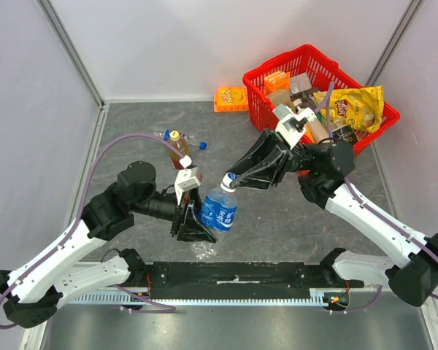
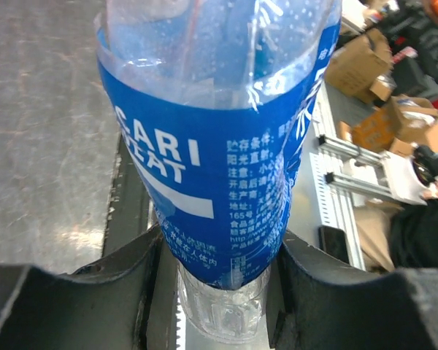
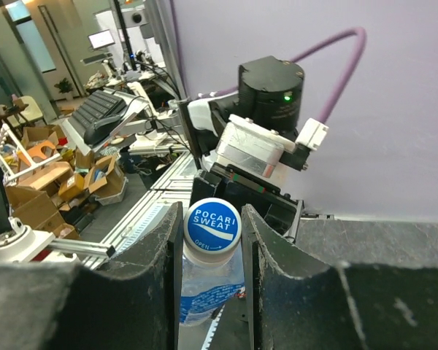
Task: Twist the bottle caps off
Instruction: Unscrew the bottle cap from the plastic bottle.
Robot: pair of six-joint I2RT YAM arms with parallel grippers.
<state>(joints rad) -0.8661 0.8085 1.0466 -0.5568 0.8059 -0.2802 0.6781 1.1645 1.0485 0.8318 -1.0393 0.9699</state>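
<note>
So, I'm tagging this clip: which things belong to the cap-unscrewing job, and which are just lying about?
Job: blue-label bottle, Pocari cap, amber bottle, yellow cap.
Lying about: red basket, orange packet, yellow chip bag.

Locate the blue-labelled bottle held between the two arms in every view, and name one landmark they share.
Top external: the bottle sits at centre, between both arms.
Left wrist: it fills the centre, base between the left fingers.
Right wrist: bottom centre, its cap between the right fingers.
Shared landmark: its blue label, visible in all three.
</note>
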